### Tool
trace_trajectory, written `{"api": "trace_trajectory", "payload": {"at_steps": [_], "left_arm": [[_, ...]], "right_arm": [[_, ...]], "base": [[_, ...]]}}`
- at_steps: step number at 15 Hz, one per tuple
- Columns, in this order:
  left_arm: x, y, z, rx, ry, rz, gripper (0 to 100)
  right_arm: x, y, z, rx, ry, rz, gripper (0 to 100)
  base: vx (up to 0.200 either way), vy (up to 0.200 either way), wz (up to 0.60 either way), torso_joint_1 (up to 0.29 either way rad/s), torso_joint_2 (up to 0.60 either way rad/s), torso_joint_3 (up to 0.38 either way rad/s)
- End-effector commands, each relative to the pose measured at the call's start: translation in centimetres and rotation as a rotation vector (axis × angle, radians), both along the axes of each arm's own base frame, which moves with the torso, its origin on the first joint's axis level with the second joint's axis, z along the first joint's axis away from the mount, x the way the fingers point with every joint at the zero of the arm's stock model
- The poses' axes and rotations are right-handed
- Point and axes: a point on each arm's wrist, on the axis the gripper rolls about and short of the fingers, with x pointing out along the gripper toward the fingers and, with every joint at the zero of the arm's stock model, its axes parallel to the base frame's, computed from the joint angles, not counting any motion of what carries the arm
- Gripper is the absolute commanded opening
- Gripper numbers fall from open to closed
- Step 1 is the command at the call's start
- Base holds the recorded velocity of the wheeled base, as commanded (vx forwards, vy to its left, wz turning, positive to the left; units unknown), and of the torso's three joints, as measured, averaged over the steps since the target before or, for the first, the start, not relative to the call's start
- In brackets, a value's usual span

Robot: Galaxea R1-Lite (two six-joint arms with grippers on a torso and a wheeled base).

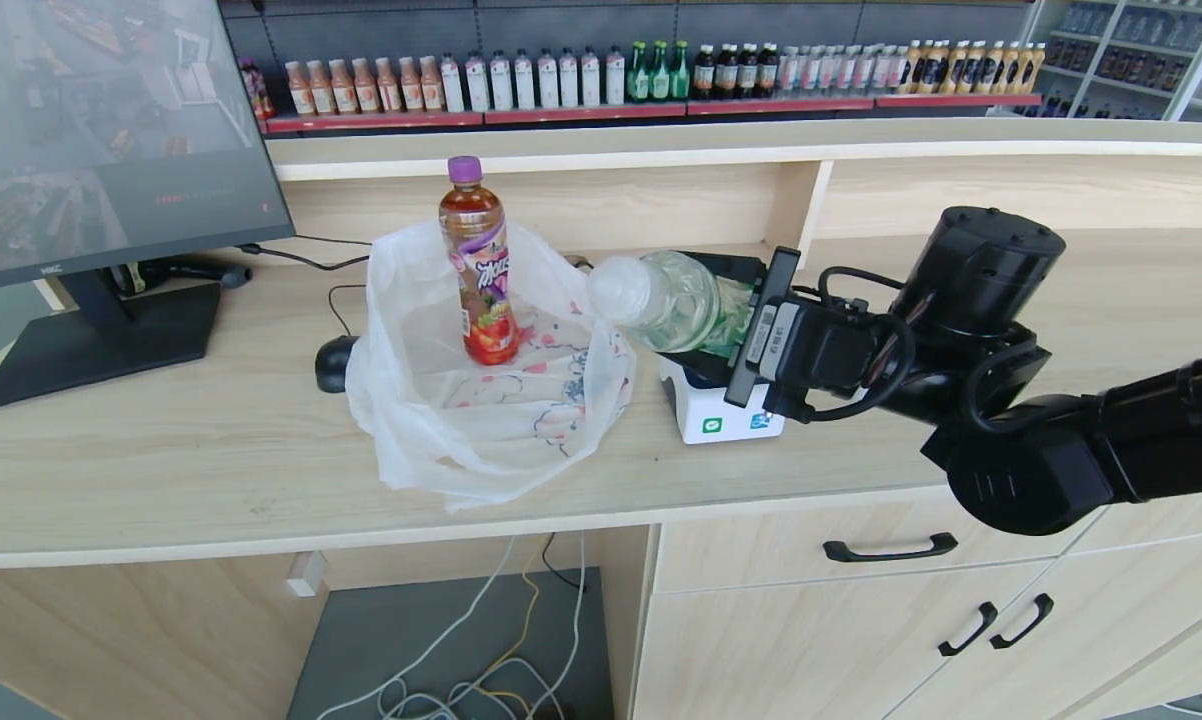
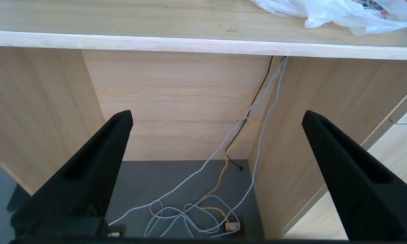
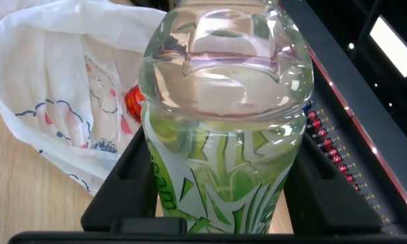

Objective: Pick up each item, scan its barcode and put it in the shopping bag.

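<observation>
Above scanner (image 1: 716, 415), beside shopping bag (image 1: 491, 410): right gripper (image 1: 736, 325) jaws clamped on clear bottle (image 1: 666, 300), held sideways. Step, likely: barcode scan. Next: carry over bag mouth, release. Left gripper (image 2: 217, 176) jaws wide, empty.

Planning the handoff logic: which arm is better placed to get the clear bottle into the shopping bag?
Right: the right gripper clamps the clear bottle beside the shopping bag; the left gripper is held open in front of the counter.
</observation>
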Motion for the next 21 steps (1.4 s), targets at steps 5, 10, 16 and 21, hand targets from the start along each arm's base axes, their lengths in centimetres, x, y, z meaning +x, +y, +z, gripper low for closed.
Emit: {"api": "trace_trajectory", "payload": {"at_steps": [5,10,16,21], "left_arm": [[0.0,0.0,0.0,0.000,-0.001,0.000,100],[0.0,0.0,0.0,0.000,-0.001,0.001,100],[0.0,0.0,0.0,0.000,-0.001,0.001,100],[0.0,0.0,0.0,0.000,-0.001,0.001,100]], "right_arm": [[0.1,0.1,-0.2,-0.003,0.002,-0.001,0],[0.1,0.1,-0.2,-0.004,0.006,-0.001,0],[0.1,0.1,0.0,-0.001,0.002,-0.001,0],[-0.7,0.1,1.0,0.014,0.018,0.008,0]], "base": [[0.000,0.000,0.00,0.000,0.00,0.000],[0.000,0.000,0.00,0.000,0.00,0.000],[0.000,0.000,0.00,0.000,0.00,0.000],[0.000,0.000,0.00,0.000,0.00,0.000]]}}
